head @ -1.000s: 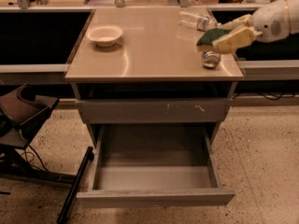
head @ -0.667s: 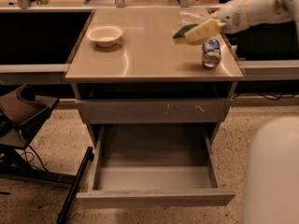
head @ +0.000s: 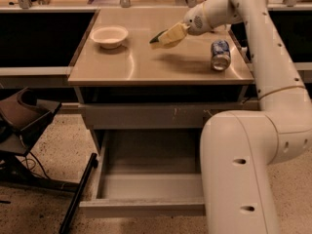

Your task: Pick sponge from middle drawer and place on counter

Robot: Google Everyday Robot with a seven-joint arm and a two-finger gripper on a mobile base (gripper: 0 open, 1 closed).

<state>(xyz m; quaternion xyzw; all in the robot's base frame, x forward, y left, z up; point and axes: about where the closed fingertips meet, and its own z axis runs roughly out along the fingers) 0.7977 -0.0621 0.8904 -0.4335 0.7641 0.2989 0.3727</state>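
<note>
sponge (head: pixel 156 37) pinched in the gripper (head: pixel 165 36) — held above the counter (head: pixel 146 67), between bowl (head: pixel 109 35) and can (head: pixel 220 55); middle drawer (head: pixel 141 207) open.

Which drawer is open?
The lower, plain-fronted middle drawer, pulled out; the scratched drawer front above is shut. The gripper holds the sponge over the counter.

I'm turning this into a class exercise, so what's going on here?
The robot's gripper holds the sponge in the air over the counter, between a bowl and a can. The sponge is not yet set down. Below, the drawer stands open.
</note>
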